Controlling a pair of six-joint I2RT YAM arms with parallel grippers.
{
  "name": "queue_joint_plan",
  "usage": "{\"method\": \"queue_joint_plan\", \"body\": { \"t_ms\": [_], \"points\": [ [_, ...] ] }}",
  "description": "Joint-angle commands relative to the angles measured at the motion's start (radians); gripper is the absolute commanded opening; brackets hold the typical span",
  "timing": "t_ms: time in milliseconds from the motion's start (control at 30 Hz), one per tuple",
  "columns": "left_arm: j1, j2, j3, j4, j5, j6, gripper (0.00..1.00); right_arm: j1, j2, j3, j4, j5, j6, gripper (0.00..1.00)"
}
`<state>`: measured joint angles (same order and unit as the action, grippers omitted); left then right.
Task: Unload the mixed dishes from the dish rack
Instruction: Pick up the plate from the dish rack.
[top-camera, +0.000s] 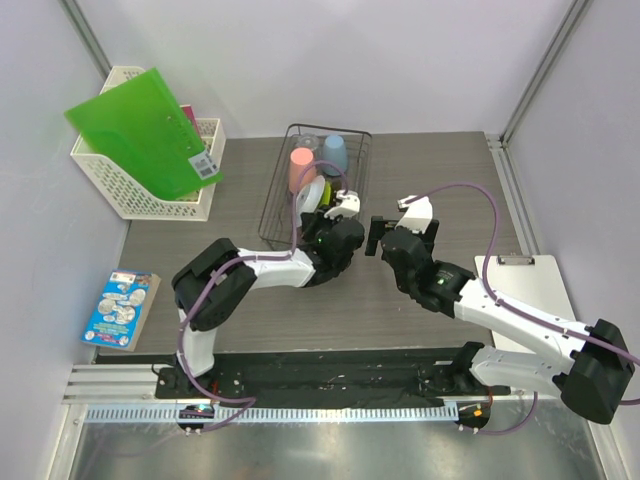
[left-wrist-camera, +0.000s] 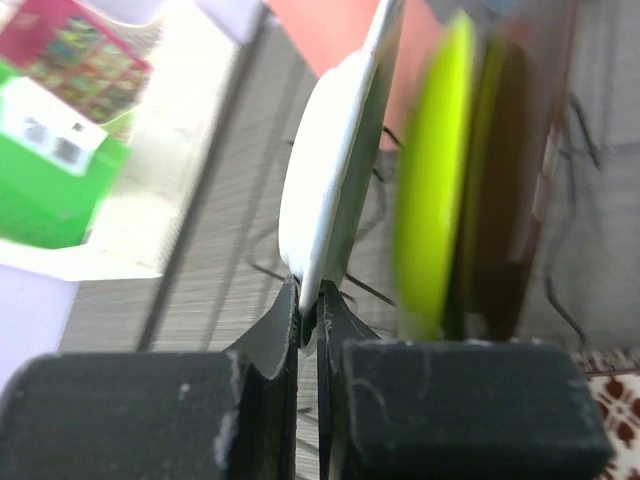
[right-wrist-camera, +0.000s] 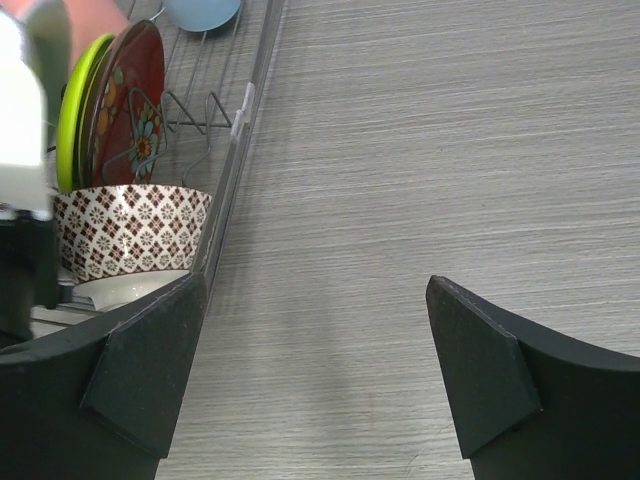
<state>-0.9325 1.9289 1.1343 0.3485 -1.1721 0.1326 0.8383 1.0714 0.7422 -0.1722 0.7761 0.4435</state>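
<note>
Left gripper (left-wrist-camera: 310, 300) is closed on the pale grey-white plate (left-wrist-camera: 330, 170) rim; yellow-green plate (left-wrist-camera: 435, 180) stands just right. Right gripper (right-wrist-camera: 315, 290) is spread wide and empty over the table (right-wrist-camera: 420, 150), with the dish rack (right-wrist-camera: 245, 110) edge at its left.

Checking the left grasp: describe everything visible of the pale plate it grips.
The pale grey-white plate is plain, glossy, ceramic-looking, with a thin rim. It stands on edge, slightly tilted, in the dish rack, beside the yellow-green plate with a gap between them. The left gripper is shut on its rim, one finger each side.
</note>
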Motion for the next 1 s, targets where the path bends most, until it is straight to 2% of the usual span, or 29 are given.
{"method": "queue_joint_plan", "body": {
  "t_ms": [0,233,333,433,500,533,567,600,633,667,700,733,800,833,867,900,967],
  "points": [
    [-0.003,-0.096,0.027,0.205,-0.212,0.076,0.0,0.004,-0.025,0.028,0.025,0.038,-0.003,0.96],
    [-0.017,-0.157,0.03,0.199,-0.213,0.084,0.0,0.002,-0.034,0.028,0.022,0.037,0.001,0.97],
    [-0.022,-0.205,0.051,0.146,-0.201,0.068,0.0,0.004,-0.05,0.032,0.019,0.04,0.001,0.96],
    [-0.02,-0.286,0.1,-0.067,-0.141,-0.055,0.0,0.005,-0.063,0.04,0.017,0.045,-0.003,0.96],
    [-0.009,-0.35,0.151,-0.196,-0.094,-0.218,0.0,0.002,-0.071,0.055,0.01,0.051,-0.006,0.97],
    [-0.003,-0.373,0.175,-0.388,-0.002,-0.287,0.0,0.002,-0.082,0.062,0.001,0.054,-0.011,0.96],
    [0.013,-0.393,0.2,-0.476,0.05,-0.353,0.0,0.002,-0.088,0.068,-0.004,0.06,-0.012,0.97],
    [0.059,-0.444,0.246,-0.571,0.128,-0.514,0.0,0.002,-0.096,0.081,-0.009,0.064,-0.017,0.96],
    [0.102,-0.467,0.264,-0.715,0.206,-0.586,0.0,0.002,-0.103,0.088,-0.018,0.068,-0.023,0.97],
    [0.147,-0.496,0.275,-0.761,0.433,-0.655,0.0,0.002,-0.122,0.094,-0.021,0.069,-0.025,0.97],
    [0.197,-0.546,0.269,-0.785,0.562,-0.751,0.0,0.002,-0.132,0.103,-0.026,0.068,-0.025,0.96],
    [0.318,-0.574,0.256,-0.795,0.678,-0.799,0.0,0.002,-0.143,0.108,-0.029,0.065,-0.02,0.97],
    [0.407,-0.619,0.19,-0.767,0.979,-0.859,0.0,0.002,-0.168,0.117,-0.03,0.043,-0.011,0.97],
    [0.461,-0.658,0.167,-0.746,1.068,-0.892,0.0,0.002,-0.174,0.12,-0.033,0.028,-0.005,0.96],
    [0.477,-0.671,0.133,-0.721,1.133,-0.901,0.0,-0.001,-0.18,0.121,-0.032,0.016,0.01,0.97],
    [0.486,-0.686,0.121,-0.706,1.255,-0.909,0.0,0.001,-0.185,0.126,-0.032,0.002,0.018,0.96],
    [0.492,-0.725,0.076,-0.64,1.347,-0.926,0.0,0.001,-0.183,0.131,-0.024,-0.055,0.04,0.95]
  ]
}}
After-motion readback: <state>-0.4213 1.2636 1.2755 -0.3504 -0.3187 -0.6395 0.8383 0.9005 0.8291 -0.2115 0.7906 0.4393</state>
